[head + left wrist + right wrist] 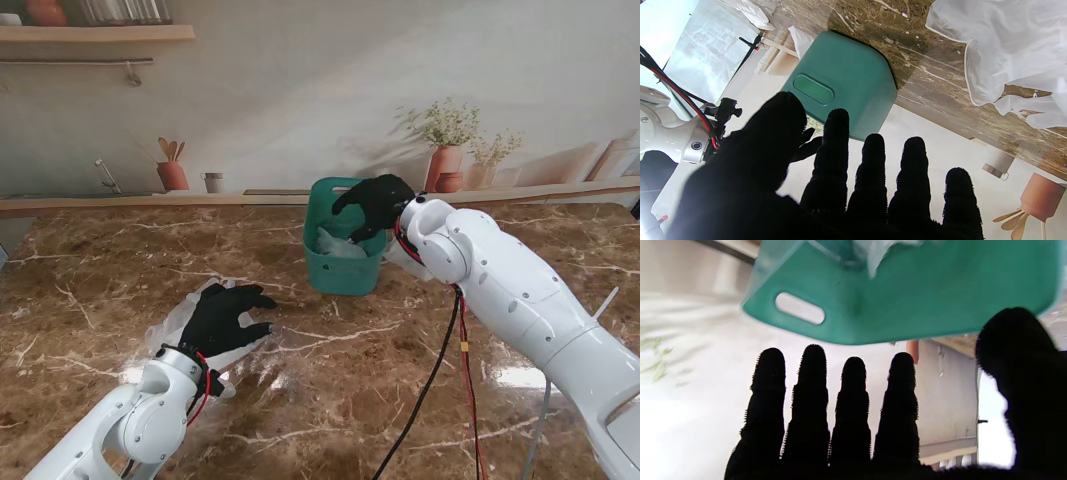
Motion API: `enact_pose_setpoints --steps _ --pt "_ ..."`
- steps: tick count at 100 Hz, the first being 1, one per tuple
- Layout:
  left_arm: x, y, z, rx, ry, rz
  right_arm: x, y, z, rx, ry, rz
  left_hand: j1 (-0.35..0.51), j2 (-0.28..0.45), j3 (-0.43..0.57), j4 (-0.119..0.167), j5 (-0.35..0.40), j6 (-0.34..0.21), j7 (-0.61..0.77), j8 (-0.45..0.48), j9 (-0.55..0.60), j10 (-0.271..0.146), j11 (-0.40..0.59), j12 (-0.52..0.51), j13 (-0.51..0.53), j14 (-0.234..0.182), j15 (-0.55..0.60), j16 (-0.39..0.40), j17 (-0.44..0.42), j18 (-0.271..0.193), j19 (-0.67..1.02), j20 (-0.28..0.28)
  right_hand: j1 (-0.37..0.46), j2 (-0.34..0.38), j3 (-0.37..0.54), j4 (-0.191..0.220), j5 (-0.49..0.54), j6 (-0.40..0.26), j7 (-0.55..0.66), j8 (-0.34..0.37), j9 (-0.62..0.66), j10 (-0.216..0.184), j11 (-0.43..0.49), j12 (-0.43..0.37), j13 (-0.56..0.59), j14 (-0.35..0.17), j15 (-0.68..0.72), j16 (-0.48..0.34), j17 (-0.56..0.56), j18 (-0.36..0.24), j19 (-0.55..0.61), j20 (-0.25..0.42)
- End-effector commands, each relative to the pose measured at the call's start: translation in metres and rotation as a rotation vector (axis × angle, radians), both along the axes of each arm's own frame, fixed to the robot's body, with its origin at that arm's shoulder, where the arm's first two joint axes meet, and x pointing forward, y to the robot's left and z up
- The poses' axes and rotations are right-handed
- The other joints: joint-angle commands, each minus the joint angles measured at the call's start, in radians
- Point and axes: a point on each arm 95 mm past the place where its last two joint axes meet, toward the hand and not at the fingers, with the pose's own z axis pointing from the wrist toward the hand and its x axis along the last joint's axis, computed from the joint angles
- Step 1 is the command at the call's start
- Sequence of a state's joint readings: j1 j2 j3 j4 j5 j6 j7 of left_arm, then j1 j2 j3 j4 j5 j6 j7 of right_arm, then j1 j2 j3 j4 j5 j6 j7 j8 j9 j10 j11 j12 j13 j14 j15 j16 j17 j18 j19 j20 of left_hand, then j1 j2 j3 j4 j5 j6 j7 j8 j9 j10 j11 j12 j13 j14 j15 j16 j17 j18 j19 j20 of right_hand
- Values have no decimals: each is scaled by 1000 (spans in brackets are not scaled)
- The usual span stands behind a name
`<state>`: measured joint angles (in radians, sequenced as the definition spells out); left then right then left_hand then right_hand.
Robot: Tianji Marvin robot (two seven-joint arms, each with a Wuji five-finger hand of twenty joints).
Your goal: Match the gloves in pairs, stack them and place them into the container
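**Right hand over container, left hand over remaining gloves**

Right hand (376,203) hovers over the green container (343,270), fingers spread, holding nothing; pale gloves in container (338,244) sit just under its fingertips. Left hand (226,316) hovers, fingers apart, over clear gloves on table (183,312), gripping nothing I can see. Those gloves lie beneath and beside the left palm, well apart from the container; long axis unclear. Left hand nearer. Brown marble table (330,400), painted kitchen backdrop.

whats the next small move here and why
Probably move the right hand off the container to the glove just right of it: its fingers are spread, holding nothing. The right hand, open over the container, still has that glove to fetch, with one already inside.
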<state>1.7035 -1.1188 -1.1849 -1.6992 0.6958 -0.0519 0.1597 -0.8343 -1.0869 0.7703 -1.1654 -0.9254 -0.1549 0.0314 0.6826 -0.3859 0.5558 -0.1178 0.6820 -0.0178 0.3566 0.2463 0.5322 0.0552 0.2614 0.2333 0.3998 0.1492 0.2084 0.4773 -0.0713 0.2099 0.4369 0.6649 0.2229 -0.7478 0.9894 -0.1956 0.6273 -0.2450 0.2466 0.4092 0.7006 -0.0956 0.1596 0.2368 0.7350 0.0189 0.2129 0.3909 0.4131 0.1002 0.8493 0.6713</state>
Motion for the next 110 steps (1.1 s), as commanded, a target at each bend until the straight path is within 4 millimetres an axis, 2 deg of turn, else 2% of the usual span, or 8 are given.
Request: enact_pose_setpoints --steps 1,13,23,37,47,68,87,110 --pt "-1 0 -2 3 0 1 -4 -12 -7 -2 29 -48 -11 34 -27 22 19 -26 1 9 -24 -16 -22 -11 -38 -37 -26 -9 -18 1 -32 5 -2 17 -23 63 -14 47 20 7 33 3 32 36 21 -29 26 11 20 -8 18 20" --pt "-1 1 -2 -3 -6 4 -10 -30 -5 18 -46 -140 -10 34 -27 22 11 -22 -5 7 -25 -15 -22 -10 -40 -32 -28 -10 -12 0 -24 11 44 54 -19 82 24 127 92 71 105 6 93 108 114 -47 92 53 87 -18 82 12" --pt "0 0 -2 -13 -8 7 -13 -48 -7 28 -79 -224 -9 33 -27 23 9 -19 -9 5 -27 -17 -22 -10 -44 -11 -35 -17 -11 5 -10 17 71 79 2 90 48 140 116 99 146 13 122 139 166 -51 138 79 120 -17 132 6" --pt "-1 -1 -3 -19 -10 8 -13 -71 -15 -15 -86 -311 -9 33 -28 23 10 -20 -9 5 -28 -16 -23 -11 -43 -26 -32 -19 -12 6 -6 13 88 48 38 88 38 145 104 105 153 11 130 156 171 -58 155 89 122 -18 157 -14" --pt "0 -1 -4 -21 -7 8 -8 -83 -27 -38 -46 -364 -10 36 -30 22 10 -20 -10 5 -28 -18 -23 -11 -44 -31 -31 -19 -14 5 -7 9 92 8 51 74 4 164 57 83 122 12 115 155 133 -52 134 79 91 -17 148 -32" --pt "1 0 -5 -14 5 11 13 -97 -51 -102 -7 -457 -9 35 -32 23 10 -23 -11 6 -29 -19 -24 -12 -44 -36 -31 -21 -16 3 -14 3 86 3 47 70 -47 196 25 67 61 20 106 153 62 -50 105 66 50 -24 127 -43" --pt "1 1 -5 -3 13 17 35 -106 -69 -161 46 -523 -10 38 -34 23 10 -23 -11 6 -30 -17 -25 -12 -46 -38 -33 -22 -17 2 -19 1 69 21 20 66 -112 228 -1 56 -65 40 75 135 -69 -46 57 39 -21 -38 85 -53" --pt "1 3 -4 7 19 23 51 -111 -90 -178 84 -595 -10 40 -38 23 10 -23 -10 6 -30 -19 -24 -12 -46 -38 -33 -21 -18 2 -24 2 42 72 -67 71 -228 293 -55 43 -235 56 78 105 -206 -57 69 10 -89 -59 35 -41"
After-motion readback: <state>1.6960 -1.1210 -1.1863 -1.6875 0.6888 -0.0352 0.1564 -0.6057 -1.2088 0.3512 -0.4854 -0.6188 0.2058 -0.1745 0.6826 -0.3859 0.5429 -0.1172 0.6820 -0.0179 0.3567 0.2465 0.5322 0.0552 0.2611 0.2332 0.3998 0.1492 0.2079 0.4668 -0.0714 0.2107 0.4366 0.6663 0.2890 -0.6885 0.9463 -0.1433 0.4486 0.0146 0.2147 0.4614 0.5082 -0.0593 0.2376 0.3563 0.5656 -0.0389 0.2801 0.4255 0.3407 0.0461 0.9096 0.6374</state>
